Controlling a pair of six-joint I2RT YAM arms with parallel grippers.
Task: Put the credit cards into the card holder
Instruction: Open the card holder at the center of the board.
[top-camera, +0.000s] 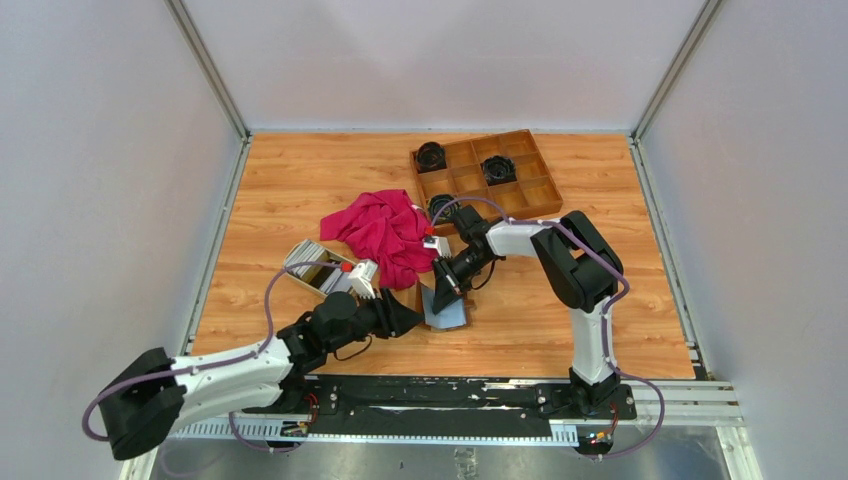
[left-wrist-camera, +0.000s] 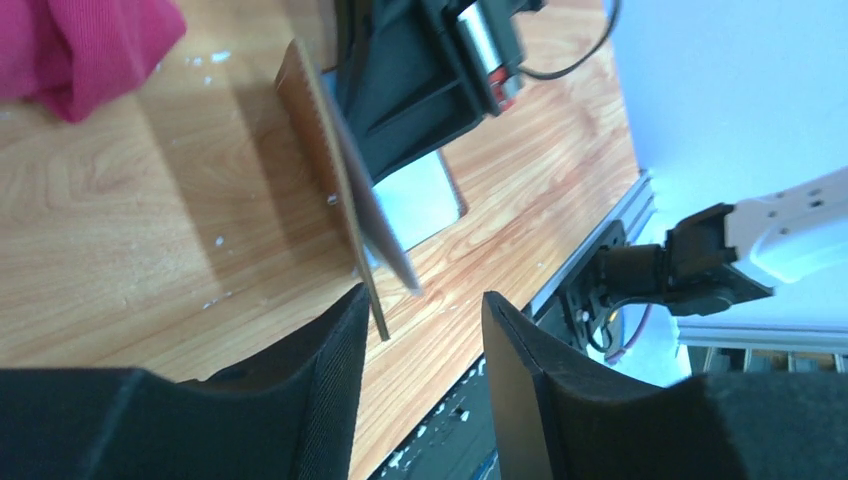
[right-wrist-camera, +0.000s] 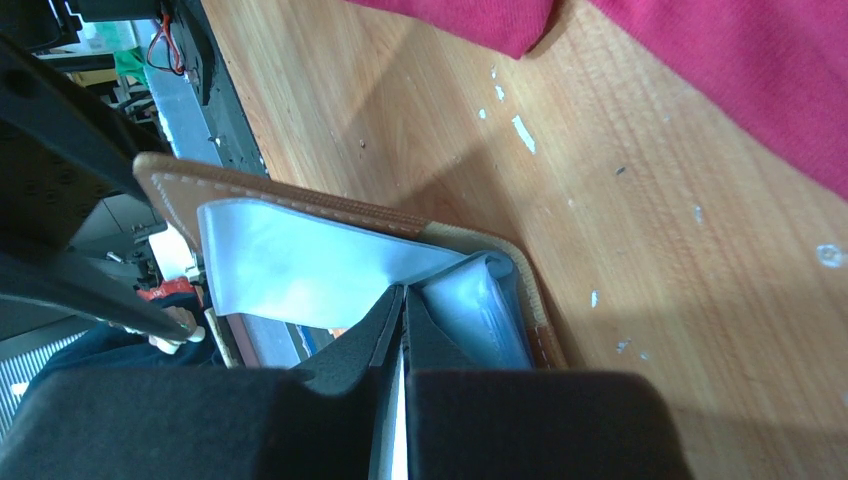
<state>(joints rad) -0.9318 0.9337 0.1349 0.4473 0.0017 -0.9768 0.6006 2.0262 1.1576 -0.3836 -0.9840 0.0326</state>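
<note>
reaching in low from the near left with the left gripper (top-camera: 416, 316), forearm almost flat over the table (top-camera: 300, 190), wrist rolled so the two fingers (left-wrist-camera: 335, 390) sit side by side. jaws set partly apart, gripping nothing. just ahead of those fingertips: the card holder (top-camera: 447, 308).

folded over from the right, upper arm up, forearm doubled back and down, with the right gripper (top-camera: 441, 288) aimed at the near left, straight towards the other one. pinched down to a sliver on a thin pale inner leaf of the card holder (right-wrist-camera: 330, 270), pads (right-wrist-camera: 440, 335) nearly meeting.

lying open between the two grippers, one half flat on the wood with greyish lining up, the brown half (left-wrist-camera: 320, 150) raised and tilted on edge against the right gripper's side. long axis of that raised flap roughly along the line from one gripper to the other, free corner pointing at the left fingertips, bend of the leather close by the right fingertips.

behind the left gripper and off to its left, beside its wrist: the credit cards (top-camera: 322, 266), stacked in a pale dish (top-camera: 292, 272), well apart from both sets of fingers. past the right gripper's wrist, a red cloth (top-camera: 385, 232); farther beyond, a wooden compartment tray (top-camera: 470, 142).
</note>
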